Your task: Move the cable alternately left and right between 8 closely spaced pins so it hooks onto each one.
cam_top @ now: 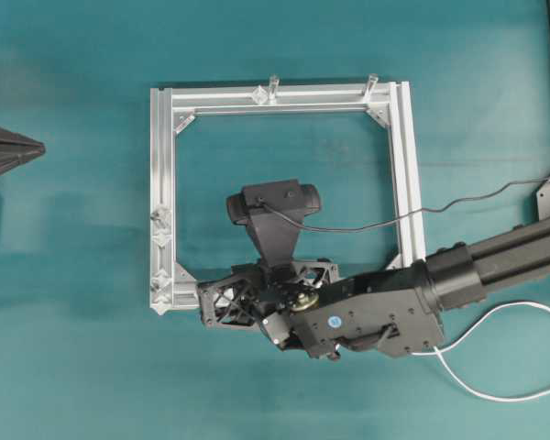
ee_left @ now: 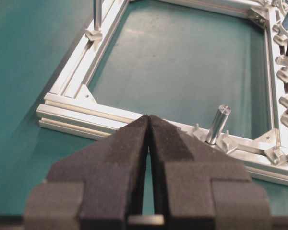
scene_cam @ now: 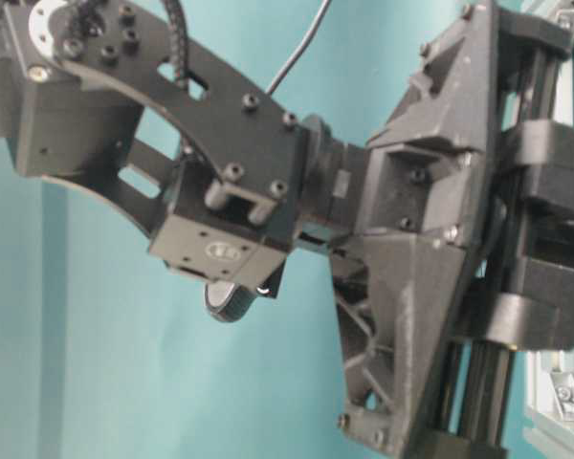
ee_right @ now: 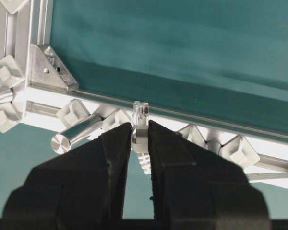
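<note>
My right gripper [ee_right: 139, 125] is shut on the cable's pale plug [ee_right: 140, 112], whose clear tip sticks out past the fingertips right at the frame rail. Its ribbed sleeve hangs between the pads. The pins [ee_right: 189, 135] are silvery diamond studs along that rail, on both sides of the plug. Overhead, the right gripper [cam_top: 206, 305] lies over the frame's bottom rail and hides the pins there. The white cable [cam_top: 495, 392] loops on the table beside the right arm. My left gripper [ee_left: 149, 116] is shut and empty, off the frame's left side [cam_top: 27, 148].
The square aluminium frame [cam_top: 408, 165] lies flat on the teal table. A cylindrical post [ee_right: 72, 134] stands by the corner near the plug. Two more posts [cam_top: 273, 87] stand on the far rail. A thin black camera wire [cam_top: 394, 220] crosses the frame.
</note>
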Controlling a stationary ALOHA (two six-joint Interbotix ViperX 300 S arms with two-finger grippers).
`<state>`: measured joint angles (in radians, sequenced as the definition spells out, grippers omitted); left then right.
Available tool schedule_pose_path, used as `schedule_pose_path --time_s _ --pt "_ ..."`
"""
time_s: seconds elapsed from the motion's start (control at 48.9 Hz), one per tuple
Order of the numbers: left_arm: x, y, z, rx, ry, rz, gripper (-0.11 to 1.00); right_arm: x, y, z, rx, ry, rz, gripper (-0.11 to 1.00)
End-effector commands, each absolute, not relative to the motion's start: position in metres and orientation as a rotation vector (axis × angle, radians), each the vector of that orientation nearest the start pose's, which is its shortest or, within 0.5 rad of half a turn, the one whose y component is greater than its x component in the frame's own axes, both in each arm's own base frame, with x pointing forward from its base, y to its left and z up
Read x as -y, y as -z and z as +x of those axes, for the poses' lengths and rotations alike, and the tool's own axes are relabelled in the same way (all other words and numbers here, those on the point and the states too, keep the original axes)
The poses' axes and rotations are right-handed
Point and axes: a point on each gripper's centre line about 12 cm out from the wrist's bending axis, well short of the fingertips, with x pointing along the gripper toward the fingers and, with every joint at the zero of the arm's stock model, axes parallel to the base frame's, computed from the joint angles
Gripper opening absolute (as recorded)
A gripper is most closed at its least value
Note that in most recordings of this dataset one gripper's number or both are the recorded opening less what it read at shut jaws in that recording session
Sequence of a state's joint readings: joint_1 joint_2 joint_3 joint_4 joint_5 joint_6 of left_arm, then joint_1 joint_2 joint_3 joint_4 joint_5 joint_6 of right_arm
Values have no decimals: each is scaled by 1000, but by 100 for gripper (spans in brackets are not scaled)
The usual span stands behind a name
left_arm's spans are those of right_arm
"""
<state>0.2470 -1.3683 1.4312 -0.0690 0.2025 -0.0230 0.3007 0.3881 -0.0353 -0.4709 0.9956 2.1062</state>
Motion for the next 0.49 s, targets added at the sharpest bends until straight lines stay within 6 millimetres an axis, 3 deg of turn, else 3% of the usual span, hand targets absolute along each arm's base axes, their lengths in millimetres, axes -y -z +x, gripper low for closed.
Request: schedule_pose_path --time_s 0.0,0.245,0.47 --pt "-31 -201 130 -240 -242 -130 0 -100 -188 473 -699 1047 1176 14" --pt "-31 -200 130 -241 -242 -130 0 -99 -187 473 -708 1041 1161 14" --pt "-31 -200 129 -240 -242 -130 0 -86 -187 476 -705 1054 1150 14"
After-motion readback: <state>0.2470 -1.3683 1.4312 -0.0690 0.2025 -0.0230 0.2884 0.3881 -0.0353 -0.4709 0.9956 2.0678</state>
